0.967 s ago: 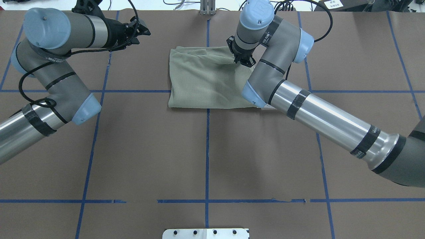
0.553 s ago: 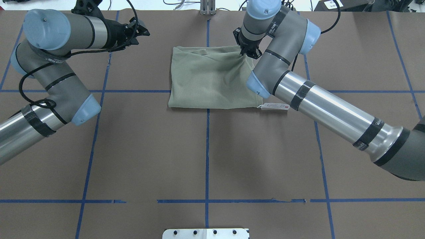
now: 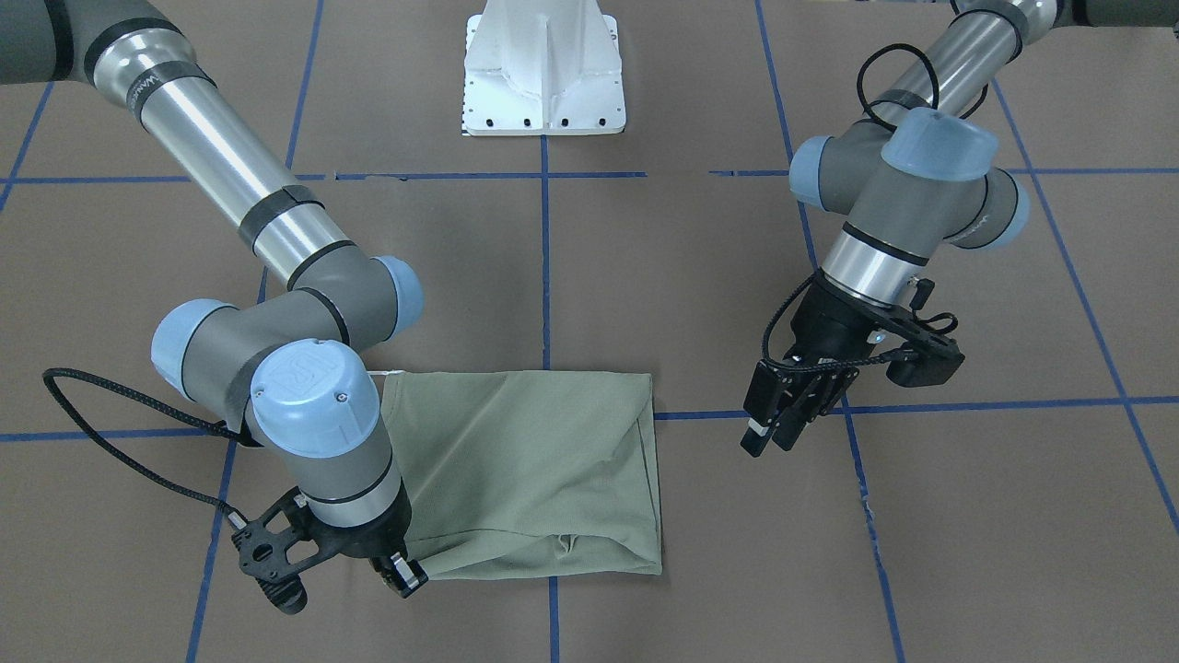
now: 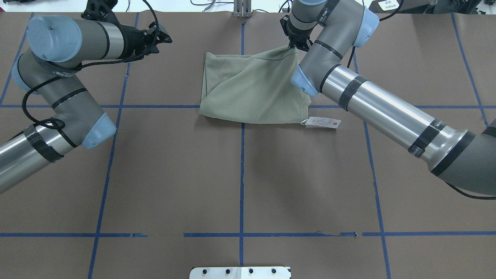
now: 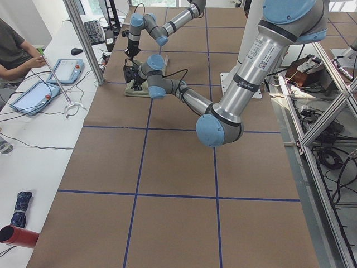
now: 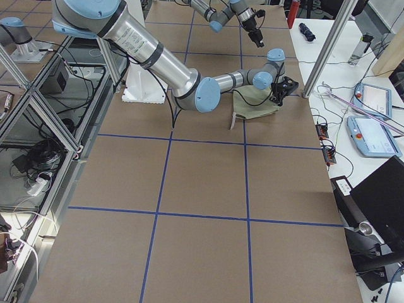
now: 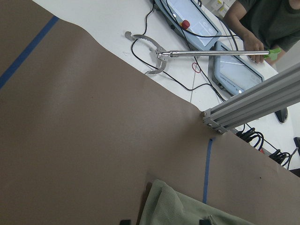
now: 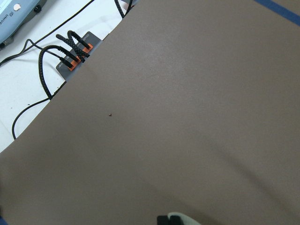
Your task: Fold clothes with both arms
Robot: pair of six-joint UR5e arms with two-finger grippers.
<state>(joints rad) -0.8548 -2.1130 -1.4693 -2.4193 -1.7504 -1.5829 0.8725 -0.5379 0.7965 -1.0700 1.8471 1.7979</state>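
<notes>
The olive-green shirt [image 4: 252,89] lies folded into a rough rectangle at the table's far centre, its white price tag [image 4: 321,123] sticking out at the near right corner. My right gripper [image 4: 295,45] is shut on the shirt's far right corner, and the cloth is pulled taut into a peak there. From across the table the same gripper [image 3: 401,571] pinches that corner of the shirt [image 3: 525,460] just above the table. My left gripper [image 4: 167,36] hovers open left of the shirt, holding nothing; it hangs clear of the cloth [image 3: 769,442].
Blue tape lines grid the brown table cover. The white pedestal [image 3: 543,64] stands at the robot's side, and an aluminium post [image 4: 242,7] at the far edge. Beyond that edge a person [image 5: 14,47] sits at a white bench with tablets and cables.
My right gripper has moved farther and to the right with the shirt corner, stretching the fold and shifting the shirt. The price tag has come into view. The left arm has barely moved.
</notes>
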